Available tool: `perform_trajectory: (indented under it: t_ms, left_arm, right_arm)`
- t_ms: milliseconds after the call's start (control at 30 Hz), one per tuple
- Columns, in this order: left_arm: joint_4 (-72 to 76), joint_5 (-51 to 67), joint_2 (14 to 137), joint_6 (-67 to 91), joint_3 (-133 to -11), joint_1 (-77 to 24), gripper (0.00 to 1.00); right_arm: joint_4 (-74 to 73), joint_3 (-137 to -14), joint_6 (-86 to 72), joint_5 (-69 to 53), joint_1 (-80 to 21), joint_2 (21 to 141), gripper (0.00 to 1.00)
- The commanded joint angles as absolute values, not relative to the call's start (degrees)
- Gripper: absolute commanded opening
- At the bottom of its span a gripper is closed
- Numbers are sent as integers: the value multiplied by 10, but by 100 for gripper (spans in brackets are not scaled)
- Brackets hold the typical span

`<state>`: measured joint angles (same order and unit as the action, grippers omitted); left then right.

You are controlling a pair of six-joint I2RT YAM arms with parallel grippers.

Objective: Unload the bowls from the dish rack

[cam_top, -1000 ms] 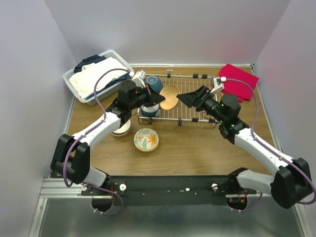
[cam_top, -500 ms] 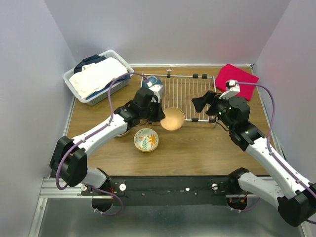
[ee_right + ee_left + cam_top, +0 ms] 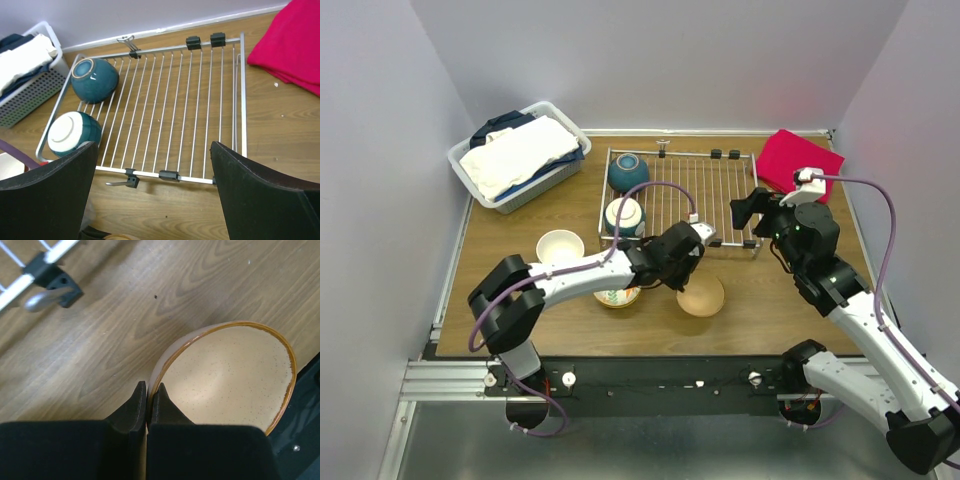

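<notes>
My left gripper (image 3: 690, 272) is shut on the rim of a beige bowl (image 3: 701, 296), which is held just above the table in front of the dish rack (image 3: 725, 190); the wrist view shows the fingers pinching the bowl's rim (image 3: 165, 365). Two teal bowls stay in the rack: one on its side at the back left (image 3: 627, 171) (image 3: 93, 79), one with a cream underside at the front left (image 3: 624, 216) (image 3: 74, 133). A cream bowl (image 3: 560, 246) and a floral bowl (image 3: 616, 296) sit on the table. My right gripper (image 3: 752, 208) is open and empty above the rack's right end.
A white laundry basket (image 3: 517, 155) with clothes stands at the back left. A red cloth (image 3: 800, 160) lies at the back right. The table's front edge runs just below the beige bowl.
My left gripper carried the beige bowl out of the rack, forward and right, and lowered it toward the table. My right arm drew back to the right of the rack.
</notes>
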<state>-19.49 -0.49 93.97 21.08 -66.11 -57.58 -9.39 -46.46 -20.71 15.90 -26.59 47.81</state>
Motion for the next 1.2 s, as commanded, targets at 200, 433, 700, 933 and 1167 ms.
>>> perform_trajectory:
  t_ms: [200,433,700,933,1167]
  left_arm:
    - [-118,-66,1007,207,-672,-608,4]
    - [-98,-81,1012,214,-644,-613,27]
    - [-129,-102,963,215,-642,-613,53]
    - [-204,-167,884,173,-687,-608,77]
    - [-297,-250,867,114,-754,-564,98]
  right_arm:
    - [-121,-463,-184,178,-268,462,100]
    - [-121,-459,-176,178,-268,463,100]
    - [-112,-460,-168,171,-269,466,100]
    - [-90,-454,-151,147,-267,461,100]
    - [-91,-449,-171,148,-268,461,100]
